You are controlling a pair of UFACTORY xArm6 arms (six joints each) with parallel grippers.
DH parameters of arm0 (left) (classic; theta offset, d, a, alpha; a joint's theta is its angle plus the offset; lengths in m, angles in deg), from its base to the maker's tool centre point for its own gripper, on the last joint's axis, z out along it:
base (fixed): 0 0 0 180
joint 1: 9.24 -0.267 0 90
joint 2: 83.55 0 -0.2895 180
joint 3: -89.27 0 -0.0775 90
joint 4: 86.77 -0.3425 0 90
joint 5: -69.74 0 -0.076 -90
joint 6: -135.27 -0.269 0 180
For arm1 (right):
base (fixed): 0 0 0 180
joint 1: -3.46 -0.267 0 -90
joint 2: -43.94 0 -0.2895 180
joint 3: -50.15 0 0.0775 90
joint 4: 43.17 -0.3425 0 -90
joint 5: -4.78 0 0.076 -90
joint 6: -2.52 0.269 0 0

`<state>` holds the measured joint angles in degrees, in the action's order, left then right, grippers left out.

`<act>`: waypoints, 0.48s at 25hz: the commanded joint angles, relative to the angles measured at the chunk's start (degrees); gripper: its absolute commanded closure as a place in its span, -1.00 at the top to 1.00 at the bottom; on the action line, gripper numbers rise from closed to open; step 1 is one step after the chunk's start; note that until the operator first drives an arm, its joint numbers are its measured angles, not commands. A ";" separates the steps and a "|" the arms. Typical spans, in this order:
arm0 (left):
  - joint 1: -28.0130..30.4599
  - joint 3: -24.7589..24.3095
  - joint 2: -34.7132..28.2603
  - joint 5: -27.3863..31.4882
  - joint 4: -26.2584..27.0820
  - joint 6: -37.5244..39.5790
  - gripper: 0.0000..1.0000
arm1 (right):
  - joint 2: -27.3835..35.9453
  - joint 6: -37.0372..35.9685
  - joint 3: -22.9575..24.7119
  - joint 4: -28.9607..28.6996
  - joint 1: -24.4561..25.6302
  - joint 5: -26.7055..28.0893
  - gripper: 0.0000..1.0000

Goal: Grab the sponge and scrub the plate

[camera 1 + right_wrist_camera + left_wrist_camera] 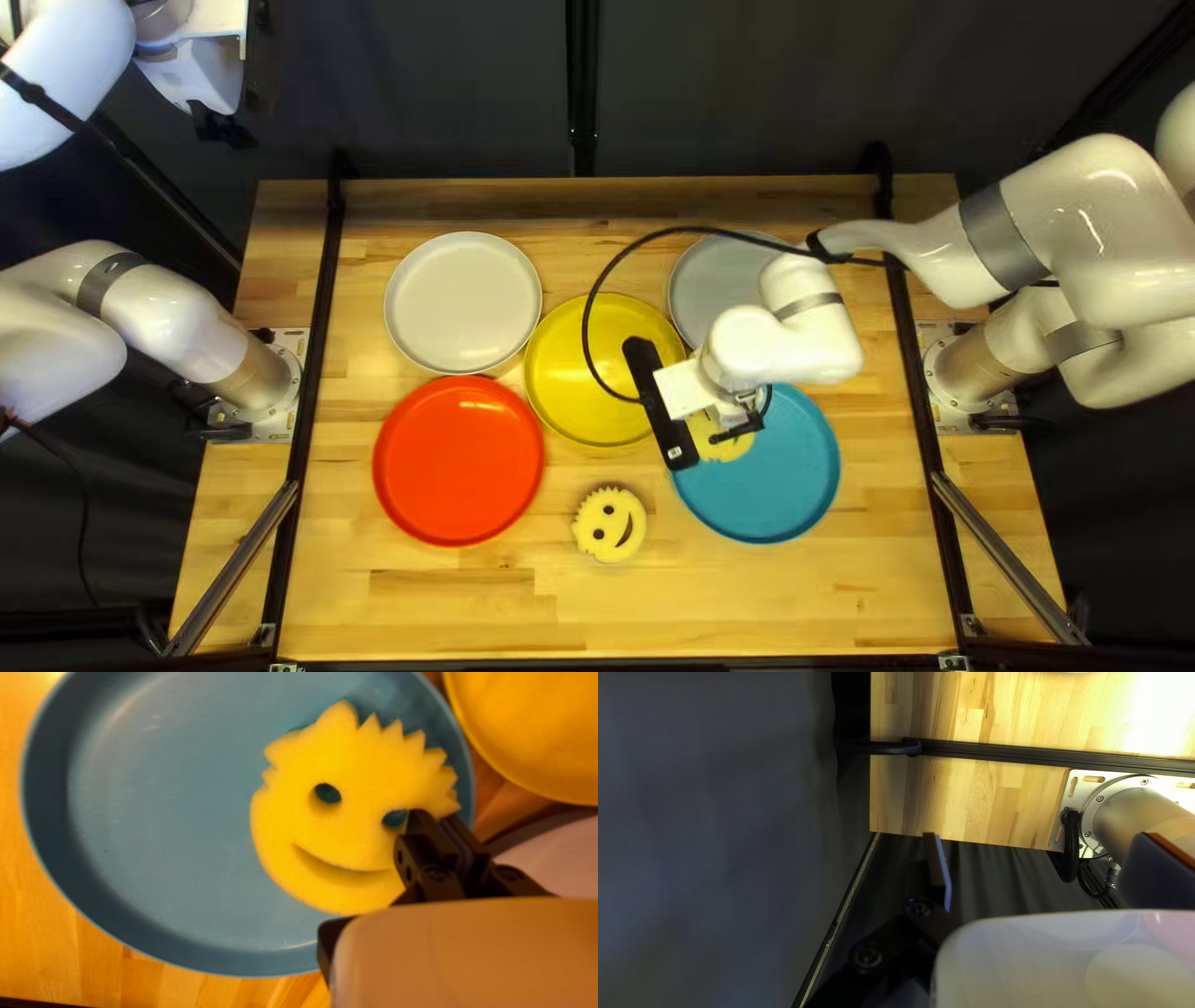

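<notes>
Nearest thing to the lens is the right gripper, and it's pretty narrow: looks like it's got the sponge nipped by one side, one finger down by an eye hole and the other outside the spiky edge. Kinda smart grip imo, the hole gives a finger somewhere to go, and most of the smiley spreads out beside the pincer instead of getting squashed in it. Right below is the blue plate, sponge lying flat over the part of it closest to the yellow plate. Can't tell if it's pressing or just skimming. So I'd say pickup's sorted and it's at the scrubbing bit; how much is scrubbed, no clue. Next I'd want small, level sweeps away from the pincer, towards the bare side of the plate. Holding it off-centre could let the far end curl up or swing, and too much shove might slide the whole plate. There's a spare sponge on the wood too, just off from the pincer and plate, probably for another round. Left gripper is wide with nothing in it, up past the table's far corner, well apart from the working one, which makes sense since one hand's enough here and it'd only get in the way.
</notes>
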<state>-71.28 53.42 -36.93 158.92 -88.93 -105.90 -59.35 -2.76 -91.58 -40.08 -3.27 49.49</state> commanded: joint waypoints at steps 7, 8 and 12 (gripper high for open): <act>0.00 0.00 0.00 0.00 0.00 0.00 1.00 | 0.89 2.23 0.29 -1.31 0.56 1.32 -1.00; 0.00 0.00 0.00 0.00 0.00 0.00 1.00 | 0.67 2.47 -0.05 -1.31 -0.18 1.06 -1.00; 0.00 0.00 0.00 0.00 0.00 0.00 1.00 | -0.71 3.78 -1.63 -0.75 -2.59 0.77 -1.00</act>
<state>-71.28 53.42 -36.93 158.92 -88.93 -105.90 -59.29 0.23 -92.31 -41.21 -4.68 50.38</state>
